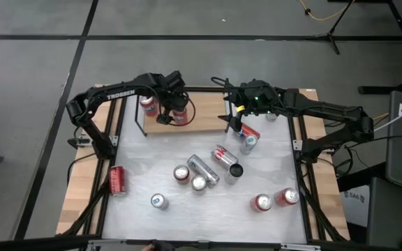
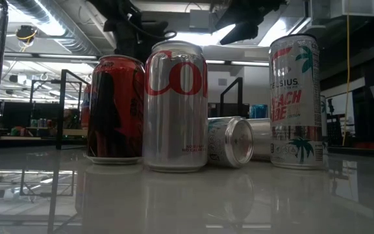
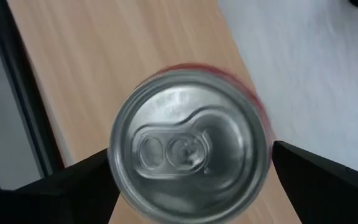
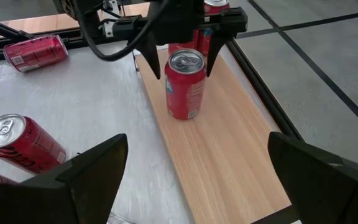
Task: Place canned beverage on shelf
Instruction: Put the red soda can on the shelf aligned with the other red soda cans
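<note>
The left gripper hangs spread wide above an upright red aluminium can with a silver top, its fingers either side of the rim and gripping nothing. That can stands on the light-brown wooden shelf with thin black rails, near the shelf's middle in the high view. A second red can behind it is mostly hidden by the arm, and its label cannot be read. The right gripper is also fully spread and empty, over the shelf's right end beside a lying red can.

In the low view, the tall silver can shows only the red letters "Co", the rest curving out of sight. The white slim can reads "CELSIUS" and "BEACH". The dark red can stands in shadow, its print illegible. "TROSSEN" is printed on the left arm. Other cans are scattered across the whitish tabletop.
</note>
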Controlling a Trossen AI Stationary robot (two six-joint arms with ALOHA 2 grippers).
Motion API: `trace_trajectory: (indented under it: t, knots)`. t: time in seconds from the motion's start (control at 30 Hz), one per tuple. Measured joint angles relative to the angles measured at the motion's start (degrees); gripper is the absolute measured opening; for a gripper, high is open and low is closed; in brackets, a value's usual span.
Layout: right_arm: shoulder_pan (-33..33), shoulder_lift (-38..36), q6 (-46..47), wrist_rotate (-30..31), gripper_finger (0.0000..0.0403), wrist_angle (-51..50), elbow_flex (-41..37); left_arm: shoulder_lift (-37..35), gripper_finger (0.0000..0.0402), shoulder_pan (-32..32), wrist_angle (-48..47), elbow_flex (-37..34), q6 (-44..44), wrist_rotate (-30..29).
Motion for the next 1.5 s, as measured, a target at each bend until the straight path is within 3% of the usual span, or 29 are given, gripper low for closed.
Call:
trace_trajectory:
  t: [0.27, 0.43, 0.6, 0.87, 1.07, 1.3, 1.5]
  knots:
    - [0.0, 0.0, -0.02, 0.01, 0.0379, 0.0, 0.0, 0.0, 0.0385, -2.02, 0.15, 0.0, -0.03, -0.14]
    - [0.0, 0.0, -0.01, 0.0, 0.0379, -0.02, 0.0, 0.0, 0.0385, -3.22, 0.12, 0.0, -0.13, -3.19]
    - [0.0, 0.0, -0.01, 0.01, 0.0379, -0.01, 0.0, 0.0, 0.0382, -4.06, 0.15, 0.0, -4.76, -3.96]
    - [0.0, 0.0, -0.01, -0.01, 0.0379, -0.02, 0.0, 0.0, 0.0324, -4.16, 0.06, 0.0, -13.73, -4.53]
    - [0.0, -0.02, -0.02, 0.01, 0.0379, -0.02, 0.0, -0.11, 0.0283, -4.19, -0.07, 0.0, -29.64, -10.36]
    - [0.0, 0.0, 0.0, -0.01, 0.0379, -0.02, 0.0, -0.07, 0.029, -4.18, -0.47, 0.0, -59.46, -17.65]
    - [0.0, 0.0, -0.02, -0.01, 0.0379, -0.02, 0.0, -0.07, 0.0292, -4.14, -0.48, 0.0, -72.69, -18.7]
